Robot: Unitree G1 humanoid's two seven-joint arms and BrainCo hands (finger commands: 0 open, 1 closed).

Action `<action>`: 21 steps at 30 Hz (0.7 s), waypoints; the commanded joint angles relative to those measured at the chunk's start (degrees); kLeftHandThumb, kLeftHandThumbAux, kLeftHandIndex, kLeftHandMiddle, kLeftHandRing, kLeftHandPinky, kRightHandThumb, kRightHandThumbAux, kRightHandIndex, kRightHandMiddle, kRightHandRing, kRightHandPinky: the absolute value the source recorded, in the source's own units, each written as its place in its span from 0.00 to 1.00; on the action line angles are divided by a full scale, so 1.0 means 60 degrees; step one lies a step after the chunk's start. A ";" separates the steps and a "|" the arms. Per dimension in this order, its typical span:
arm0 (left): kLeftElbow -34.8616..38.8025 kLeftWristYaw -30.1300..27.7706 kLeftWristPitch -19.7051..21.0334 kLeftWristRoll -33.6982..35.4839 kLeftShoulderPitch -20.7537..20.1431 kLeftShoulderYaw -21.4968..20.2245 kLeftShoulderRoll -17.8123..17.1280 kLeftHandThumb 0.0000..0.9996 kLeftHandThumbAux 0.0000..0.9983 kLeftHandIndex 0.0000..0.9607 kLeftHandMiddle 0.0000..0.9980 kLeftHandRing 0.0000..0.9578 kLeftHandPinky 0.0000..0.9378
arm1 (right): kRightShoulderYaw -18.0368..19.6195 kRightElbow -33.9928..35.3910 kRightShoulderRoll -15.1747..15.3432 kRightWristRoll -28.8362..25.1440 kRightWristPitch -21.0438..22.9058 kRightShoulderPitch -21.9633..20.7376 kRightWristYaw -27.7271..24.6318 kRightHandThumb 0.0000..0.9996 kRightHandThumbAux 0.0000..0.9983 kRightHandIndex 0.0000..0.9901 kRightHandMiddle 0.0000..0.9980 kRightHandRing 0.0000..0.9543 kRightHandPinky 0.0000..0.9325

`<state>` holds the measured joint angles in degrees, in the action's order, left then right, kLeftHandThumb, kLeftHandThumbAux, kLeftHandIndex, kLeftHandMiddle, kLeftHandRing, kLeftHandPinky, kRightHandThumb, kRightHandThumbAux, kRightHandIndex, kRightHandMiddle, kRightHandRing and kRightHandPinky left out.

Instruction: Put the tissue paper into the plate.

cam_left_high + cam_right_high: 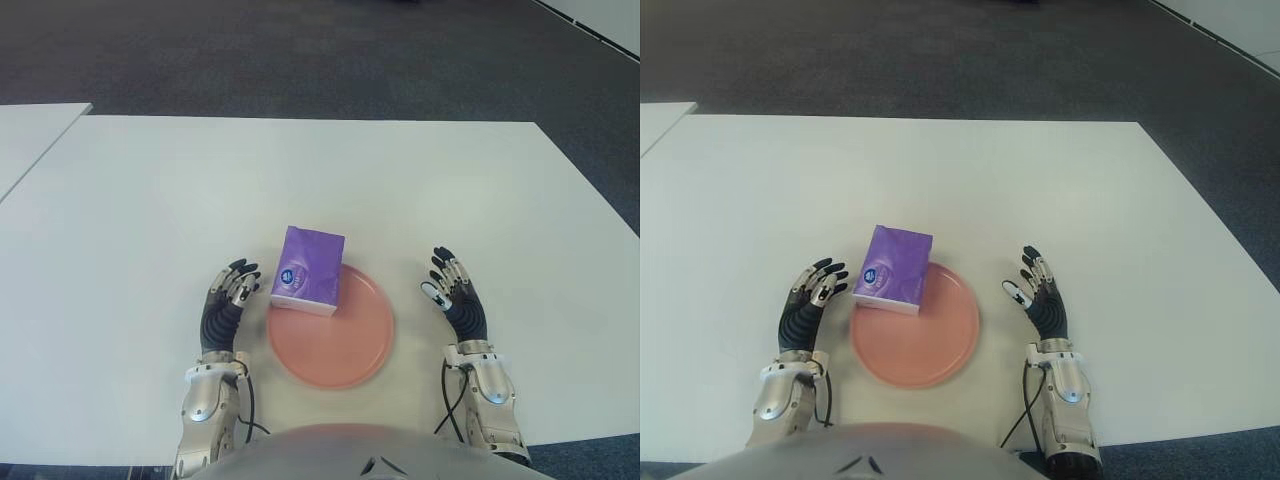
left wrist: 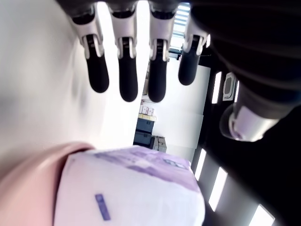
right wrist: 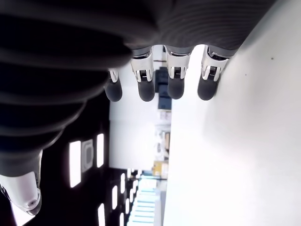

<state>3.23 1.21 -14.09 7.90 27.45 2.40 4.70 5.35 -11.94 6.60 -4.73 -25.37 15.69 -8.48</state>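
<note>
A small purple box-shaped pack of tissue paper [image 1: 309,270], marked with a round dark-blue emblem on its top face and a pale, whitish front side, was seen lying on the far left rim of a round salmon-pink plate [image 1: 345,340], partly over the plate and partly over the white bench [image 1: 300,170]. The pack was tilted slightly, its near edge propped on the plate's rim. In the left wrist view its wrapping appeared soft and glossy, with lilac patterning and a small blue mark on the pale side.

The left hand [image 1: 226,300] was placed just to the left of the pack, apart from it, its dark fingers [image 2: 128,70] extended and relaxed, with nothing held. The right hand [image 1: 455,293] was shown to the right of the plate, clear of its rim, its fingers [image 3: 175,80] likewise stretched out and holding nothing.
</note>
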 commanded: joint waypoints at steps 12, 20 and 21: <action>-0.0209 0.0039 0.0058 -0.0056 0.0485 0.0365 0.0304 0.21 0.57 0.26 0.32 0.35 0.38 | -0.0070 -0.0205 0.0023 0.0066 0.1395 0.1200 -0.0031 0.17 0.57 0.02 0.03 0.00 0.00; -0.0144 0.0128 -0.0019 -0.0133 0.0583 0.0461 0.0326 0.23 0.58 0.26 0.32 0.36 0.38 | -0.0170 -0.0151 0.0095 0.0233 0.1617 0.1288 0.0046 0.16 0.56 0.00 0.01 0.00 0.00; -0.0137 0.0139 -0.0021 -0.0137 0.0592 0.0470 0.0324 0.23 0.58 0.26 0.32 0.36 0.38 | -0.0178 -0.0146 0.0102 0.0233 0.1611 0.1295 0.0045 0.16 0.56 0.00 0.01 0.00 0.00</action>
<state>3.66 1.24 -15.97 7.85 29.54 4.44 4.80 5.21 -8.65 7.68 -4.37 -23.44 18.88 -8.31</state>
